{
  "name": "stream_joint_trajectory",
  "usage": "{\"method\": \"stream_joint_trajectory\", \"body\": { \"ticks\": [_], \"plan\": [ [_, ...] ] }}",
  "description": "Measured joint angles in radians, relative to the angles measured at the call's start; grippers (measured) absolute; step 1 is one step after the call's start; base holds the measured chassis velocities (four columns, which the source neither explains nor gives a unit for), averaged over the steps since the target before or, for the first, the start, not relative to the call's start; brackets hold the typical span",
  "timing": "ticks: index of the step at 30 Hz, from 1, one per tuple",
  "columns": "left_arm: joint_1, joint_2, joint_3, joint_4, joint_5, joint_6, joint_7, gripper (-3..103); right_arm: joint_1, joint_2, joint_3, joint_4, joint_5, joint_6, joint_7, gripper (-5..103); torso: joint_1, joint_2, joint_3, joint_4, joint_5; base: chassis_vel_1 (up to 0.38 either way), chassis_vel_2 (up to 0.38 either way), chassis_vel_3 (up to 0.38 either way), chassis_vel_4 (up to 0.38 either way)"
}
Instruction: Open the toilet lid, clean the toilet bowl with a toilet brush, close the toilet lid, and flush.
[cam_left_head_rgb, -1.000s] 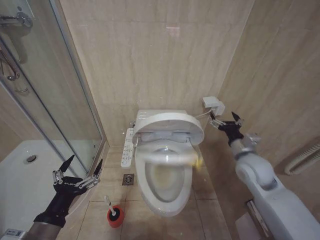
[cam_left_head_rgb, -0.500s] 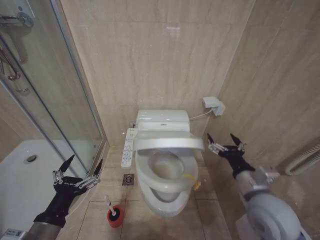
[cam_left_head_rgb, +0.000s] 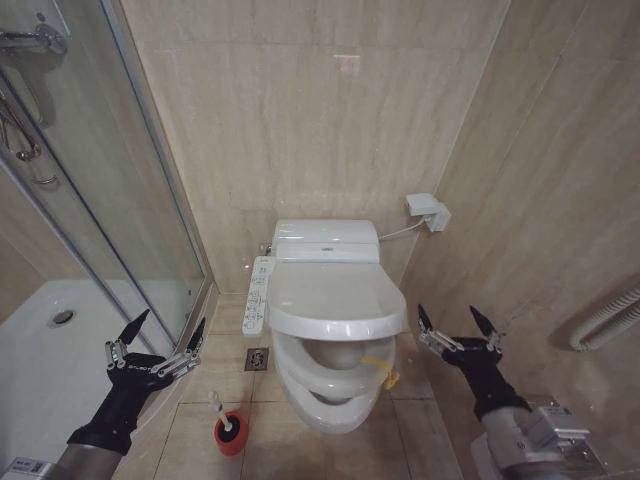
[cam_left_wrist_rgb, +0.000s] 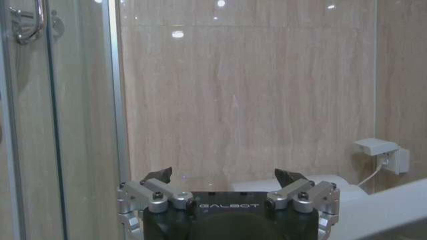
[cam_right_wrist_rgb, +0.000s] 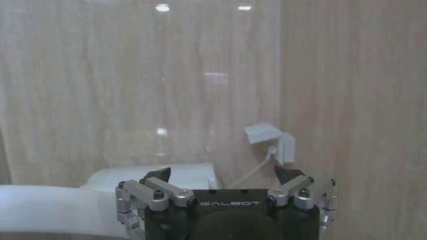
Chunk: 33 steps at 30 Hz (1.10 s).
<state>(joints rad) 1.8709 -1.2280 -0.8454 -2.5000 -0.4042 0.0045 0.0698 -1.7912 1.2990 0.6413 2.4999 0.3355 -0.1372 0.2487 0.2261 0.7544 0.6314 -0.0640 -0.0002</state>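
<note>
Pretty clearly a home bathroom: beige tiled walls (cam_left_head_rgb: 330, 120), glass shower stall (cam_left_head_rgb: 90, 220), bidet-style toilet bowl (cam_left_head_rgb: 320, 400), floor drain (cam_left_head_rgb: 257, 359).

White toilet lid (cam_left_head_rgb: 335, 297), yellow tag (cam_left_head_rgb: 377, 361); red brush holder (cam_left_head_rgb: 229, 433).

White oval plastic toilet lid (cam_left_head_rgb: 335, 298) partly lowered, tilted over white ring seat (cam_left_head_rgb: 322, 372), gap between them. Small yellow tag (cam_left_head_rgb: 383, 365) at ring seat's right edge. White button panel (cam_left_head_rgb: 258, 295) along toilet's left side. Squat red cup holder (cam_left_head_rgb: 230, 432) with white-handled toilet brush (cam_left_head_rgb: 219, 413) left of bowl front. Right gripper (cam_left_head_rgb: 459, 333) right of lid, fingers spread, not touching. Left gripper (cam_left_head_rgb: 163, 343) left of holder, spread.
</note>
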Motion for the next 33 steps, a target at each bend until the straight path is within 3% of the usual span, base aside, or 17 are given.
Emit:
{"method": "stream_joint_trajectory", "body": {
  "ticks": [6, 18, 33],
  "plan": [
    [0.0, 0.0, 0.0, 0.0, 0.0, 0.0, 0.0, 100, -0.009, 0.075, -0.001, 0.0, -0.05, 0.017, -0.008, 100, 0.0, 0.0, 0.0, -0.0001, 0.0, 0.0, 0.0, 0.0, 0.0],
    [0.0, 0.0, 0.0, 0.0, 0.0, 0.0, 0.0, 100, 0.009, 0.113, 0.105, -0.006, -0.053, 0.02, -0.104, 100, 0.0, 0.0, 0.0, -0.0002, 0.0002, 0.0, 0.0, 0.0, 0.0],
    [0.0, 0.0, 0.0, 0.0, 0.0, 0.0, 0.0, 100, 0.011, 0.136, 0.086, -0.001, -0.064, 0.016, -0.13, 100, 0.0, 0.0, 0.0, 0.0, 0.0001, 0.0, 0.0, 0.0, 0.0]
  ]
}}
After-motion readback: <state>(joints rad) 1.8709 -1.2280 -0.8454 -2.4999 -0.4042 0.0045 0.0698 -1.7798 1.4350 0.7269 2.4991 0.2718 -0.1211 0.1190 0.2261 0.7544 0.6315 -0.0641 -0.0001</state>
